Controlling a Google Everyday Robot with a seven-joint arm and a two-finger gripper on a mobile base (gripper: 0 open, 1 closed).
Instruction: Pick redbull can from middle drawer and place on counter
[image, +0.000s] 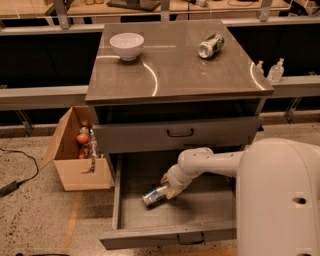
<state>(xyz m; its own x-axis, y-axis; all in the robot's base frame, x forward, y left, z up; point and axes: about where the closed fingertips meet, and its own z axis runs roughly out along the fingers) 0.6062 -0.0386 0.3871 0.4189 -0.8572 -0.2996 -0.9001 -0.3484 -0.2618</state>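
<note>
One camera looks steeply down from above the robot's white body (280, 200), fairly near; the hand (168, 191) lies low in the open middle drawer (200, 212), the bench (200, 75) beyond it.

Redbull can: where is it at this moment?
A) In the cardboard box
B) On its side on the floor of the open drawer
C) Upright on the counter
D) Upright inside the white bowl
B: the can lies on its side on the floor of the open drawer, and the gripper is down in the drawer at the can's end nearer the arm.
</note>
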